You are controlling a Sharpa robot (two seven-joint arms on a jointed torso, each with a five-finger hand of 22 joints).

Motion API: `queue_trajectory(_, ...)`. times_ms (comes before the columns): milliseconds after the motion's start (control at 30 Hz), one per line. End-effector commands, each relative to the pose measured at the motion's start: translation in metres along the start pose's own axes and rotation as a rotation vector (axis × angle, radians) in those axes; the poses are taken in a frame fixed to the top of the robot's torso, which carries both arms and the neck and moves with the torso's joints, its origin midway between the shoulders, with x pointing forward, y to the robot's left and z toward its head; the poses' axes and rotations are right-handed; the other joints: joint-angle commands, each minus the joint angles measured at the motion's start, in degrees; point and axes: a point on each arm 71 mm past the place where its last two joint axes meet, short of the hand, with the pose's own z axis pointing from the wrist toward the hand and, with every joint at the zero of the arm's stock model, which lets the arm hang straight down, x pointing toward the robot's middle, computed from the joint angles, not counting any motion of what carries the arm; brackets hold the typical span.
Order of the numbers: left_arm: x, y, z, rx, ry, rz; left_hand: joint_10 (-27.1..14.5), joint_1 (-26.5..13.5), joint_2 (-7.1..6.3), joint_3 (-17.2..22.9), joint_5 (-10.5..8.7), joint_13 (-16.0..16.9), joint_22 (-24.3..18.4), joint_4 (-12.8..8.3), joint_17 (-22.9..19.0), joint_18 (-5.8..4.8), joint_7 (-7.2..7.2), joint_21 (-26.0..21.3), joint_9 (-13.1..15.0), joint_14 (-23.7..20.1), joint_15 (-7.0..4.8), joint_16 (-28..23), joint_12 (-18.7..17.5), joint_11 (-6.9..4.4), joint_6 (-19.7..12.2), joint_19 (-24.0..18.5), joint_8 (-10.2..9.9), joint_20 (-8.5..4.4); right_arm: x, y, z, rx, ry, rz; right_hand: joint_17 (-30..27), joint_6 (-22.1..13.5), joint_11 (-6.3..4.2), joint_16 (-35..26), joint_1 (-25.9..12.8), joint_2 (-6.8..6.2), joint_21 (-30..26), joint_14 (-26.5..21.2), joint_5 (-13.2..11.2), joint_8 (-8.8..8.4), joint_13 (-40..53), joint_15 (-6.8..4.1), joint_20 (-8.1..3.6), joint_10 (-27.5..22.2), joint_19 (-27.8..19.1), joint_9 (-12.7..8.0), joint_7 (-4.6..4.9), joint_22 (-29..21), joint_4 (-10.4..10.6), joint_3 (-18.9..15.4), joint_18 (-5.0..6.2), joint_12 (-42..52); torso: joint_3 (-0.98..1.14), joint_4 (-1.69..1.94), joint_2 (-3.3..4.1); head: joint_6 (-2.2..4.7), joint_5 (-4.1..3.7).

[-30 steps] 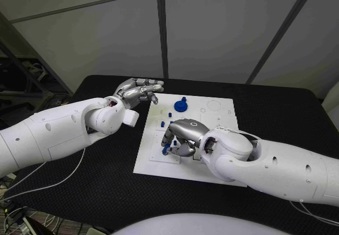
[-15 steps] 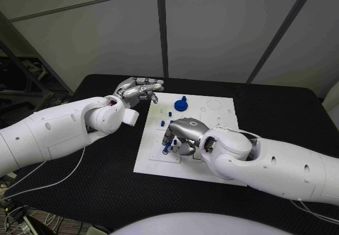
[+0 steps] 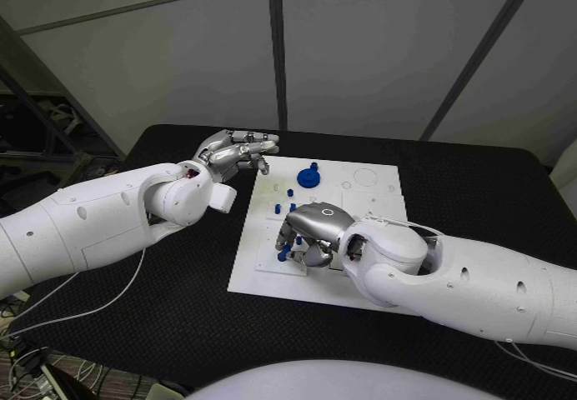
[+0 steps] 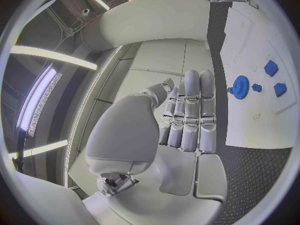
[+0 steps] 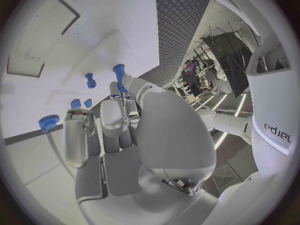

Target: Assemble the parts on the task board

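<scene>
The task board (image 3: 323,293) is seen lying in the middle of the black table (image 3: 481,179), with the right hand (image 3: 308,232) lowered over its middle-left part. A slender blue peg (image 5: 119,76) is seen at the tips of this hand's fingers in the right wrist view, and is judged to be pinched there, though the contact itself is partly hidden. Small blue pegs (image 3: 288,197) stand on the board just beyond the hand, and a blue gear (image 3: 309,177) sits at the far side, well apart from it. The left hand (image 3: 236,152) is held above the far-left corner of the board with fingers curled in and nothing observed in them. The step in hand is judged to be the seating of a peg. Several risks are noted: the seat is covered by the hand in the head view, so a tilted entry could go unnoticed and the peg could jam; a light fingertip hold could let it slip or roll; and neighbouring pegs could be knocked by the other fingers.
</scene>
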Motion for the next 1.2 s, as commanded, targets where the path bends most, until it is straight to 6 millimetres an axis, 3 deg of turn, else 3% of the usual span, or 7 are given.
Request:
queue_trajectory(33,0.0010,-0.0011,0.0001,0.003,0.012,-0.006,-0.43,-0.14,0.07,-0.18,-0.10,0.04,-0.07,-0.10,-0.07,-0.69,0.24,-0.21,-0.08,-0.26,0.08,-0.19,-0.24,0.12,-0.20,-0.13,-0.25,0.43,0.0011,0.0010,-0.0004,-0.006,0.023,-0.014,0.07,0.05,-1.56,0.09,0.11,0.34,0.07,-0.17,0.40,-0.27,0.04,0.01,-0.21,1.78,4.37,0.02,0.27,12.92,-0.13,0.32,-0.86,0.28,0.01,0.01,-0.03,-0.09,0.08)
queue_trajectory(800,0.0011,-0.0009,0.0002,0.001,0.015,-0.007,-0.47,-0.09,0.09,-0.18,-0.11,0.05,-0.16,-0.15,-0.09,-0.69,0.26,-0.34,-0.10,-0.32,0.09,-0.26,-0.25,0.15,-0.21,-0.11,-0.28,0.45,0.0012,0.0024,-0.0015,-0.001,-0.016,-0.014,-0.69,-0.22,-1.48,-0.30,-0.97,0.08,-0.27,-0.35,0.42,-0.46,0.18,0.07,-0.16,1.44,4.23,0.13,0.35,12.74,-0.51,0.88,-0.78,0.16,-0.03,0.07,-0.01,-0.02,0.26)
queue_trajectory(1033,0.0013,-0.0008,0.0001,-0.001,0.017,-0.007,-0.47,-0.09,0.09,-0.18,-0.11,0.05,-0.16,-0.15,-0.09,-0.69,0.26,-0.34,-0.10,-0.32,0.09,-0.26,-0.25,0.15,-0.21,-0.11,-0.28,0.45,0.0012,0.0039,0.0015,-0.011,-0.025,-0.007,-2.29,-3.93,-0.21,-1.16,-3.12,-1.14,-1.02,-0.68,0.28,-0.79,-0.74,1.09,0.51,-2.95,3.92,-0.56,1.51,12.34,-0.65,2.16,-0.62,-0.06,-0.03,0.00,-0.02,-0.23,0.47)
queue_trajectory(1200,0.0011,-0.0007,0.0001,-0.002,0.017,-0.007,-0.47,-0.09,0.09,-0.18,-0.11,0.05,-0.16,-0.15,-0.09,-0.69,0.26,-0.34,-0.10,-0.32,0.09,-0.26,-0.25,0.15,-0.21,-0.11,-0.28,0.45,0.0004,0.0058,0.0018,-0.025,-0.037,0.006,-3.72,-6.06,1.00,-1.90,-4.96,-2.70,-4.06,-1.02,-0.05,-0.66,-2.08,2.06,1.41,-7.07,2.70,-1.06,2.36,10.64,-0.45,3.21,0.07,-0.06,0.00,-0.01,-0.05,-0.35,0.50)
